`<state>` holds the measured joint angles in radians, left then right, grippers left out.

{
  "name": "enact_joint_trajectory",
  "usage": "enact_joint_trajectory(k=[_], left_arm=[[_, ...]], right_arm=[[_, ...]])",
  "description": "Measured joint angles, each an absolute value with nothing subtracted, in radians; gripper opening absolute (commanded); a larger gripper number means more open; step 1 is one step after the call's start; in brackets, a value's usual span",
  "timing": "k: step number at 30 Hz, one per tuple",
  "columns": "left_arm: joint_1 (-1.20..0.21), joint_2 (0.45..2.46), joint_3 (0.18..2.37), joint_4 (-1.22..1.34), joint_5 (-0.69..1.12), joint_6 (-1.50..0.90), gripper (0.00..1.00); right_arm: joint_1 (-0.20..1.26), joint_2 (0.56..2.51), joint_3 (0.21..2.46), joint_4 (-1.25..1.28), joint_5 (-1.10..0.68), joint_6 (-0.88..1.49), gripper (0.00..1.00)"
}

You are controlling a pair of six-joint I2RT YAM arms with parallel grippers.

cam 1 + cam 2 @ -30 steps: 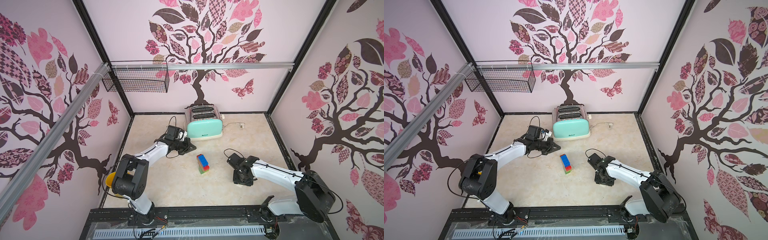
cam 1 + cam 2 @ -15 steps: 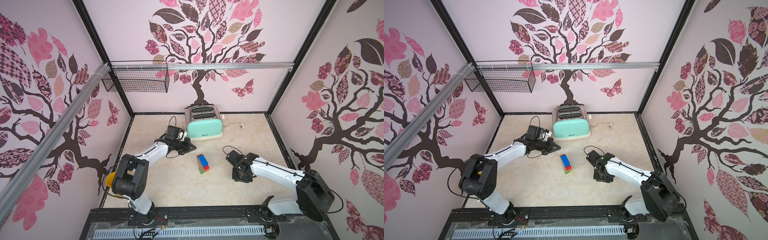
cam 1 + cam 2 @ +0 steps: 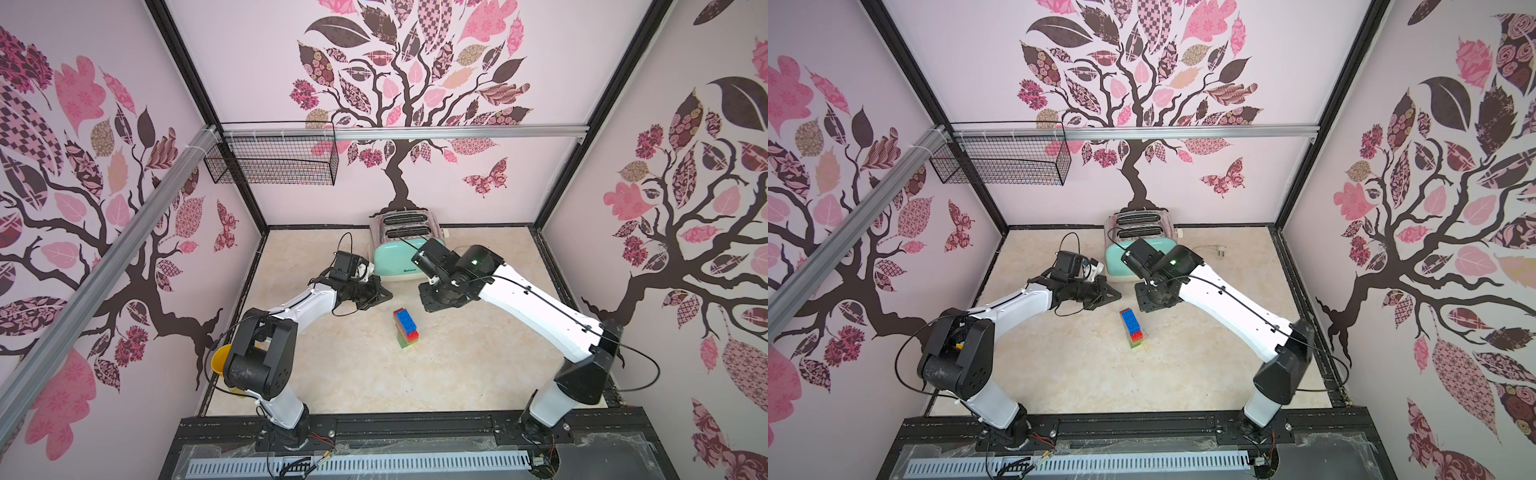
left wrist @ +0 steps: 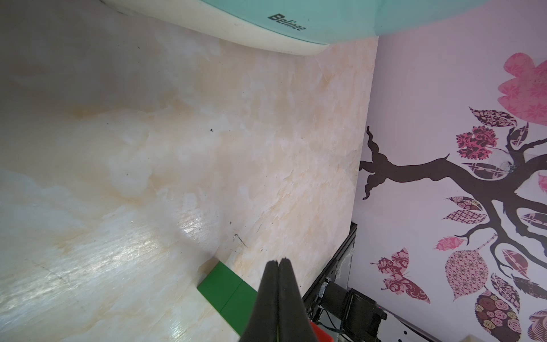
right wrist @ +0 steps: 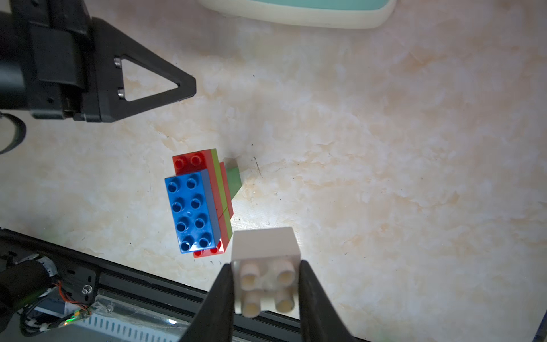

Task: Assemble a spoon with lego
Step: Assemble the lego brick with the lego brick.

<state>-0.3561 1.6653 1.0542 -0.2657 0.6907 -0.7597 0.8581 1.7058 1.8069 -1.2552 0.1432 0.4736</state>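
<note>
The partly built spoon (image 3: 406, 328) (image 3: 1131, 328) stands on the floor between my arms, a stack of lego with a blue oblong brick (image 5: 192, 210) on top of red, lime and dark green layers. My right gripper (image 5: 265, 266) is shut on a small white lego brick (image 5: 263, 242), studs facing the camera, held in the air beside the stack. In both top views the right gripper (image 3: 432, 299) (image 3: 1148, 301) hangs just right of and behind the stack. My left gripper (image 4: 278, 262) (image 3: 384, 296) is shut and empty, left of and behind the stack, with the green base bricks (image 4: 228, 290) just beyond its tips.
A mint toaster (image 3: 405, 259) (image 3: 1117, 264) stands against the back wall, close behind both grippers. A wire basket (image 3: 270, 160) hangs on the back left wall. A yellow object (image 3: 218, 361) sits by the left arm's base.
The right gripper closed on the white brick, then rose and swung left and back toward the toaster and stack. The left arm has not moved.
</note>
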Motion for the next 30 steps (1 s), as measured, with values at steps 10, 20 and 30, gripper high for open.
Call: enact_joint_trajectory(k=[10, 20, 30], left_arm=[[-0.356, 1.665, 1.054, -0.266, 0.691, -0.760, 0.00], [-0.356, 1.665, 1.054, -0.266, 0.691, -0.759, 0.00], [-0.356, 1.665, 1.054, -0.266, 0.691, -0.759, 0.00]], right_arm=[[0.920, 1.875, 1.985, -1.311, 0.115, 0.355, 0.24], [0.966, 1.879, 1.976, -1.310, 0.116, 0.309, 0.24], [0.966, 1.890, 1.936, -1.297, 0.135, 0.315, 0.24]])
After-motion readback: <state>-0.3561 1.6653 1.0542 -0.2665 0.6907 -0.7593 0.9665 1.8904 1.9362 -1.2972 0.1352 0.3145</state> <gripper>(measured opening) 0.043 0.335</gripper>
